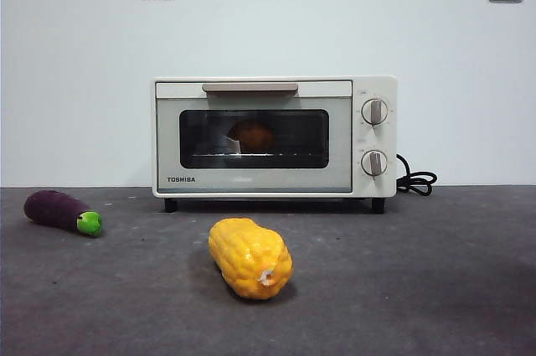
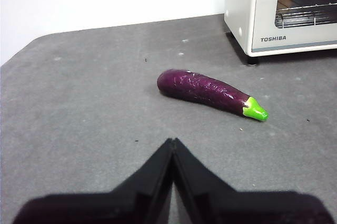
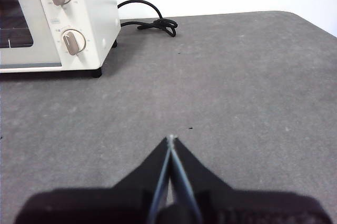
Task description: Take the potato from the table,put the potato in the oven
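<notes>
You see the potato (image 1: 251,136) already on the rack inside the oven (image 1: 274,136), door shut, so the job looks done. Left gripper (image 2: 172,142) near the eggplant (image 2: 210,93) and right gripper (image 3: 171,139) both parked, jaws pressed together, empty.
</notes>
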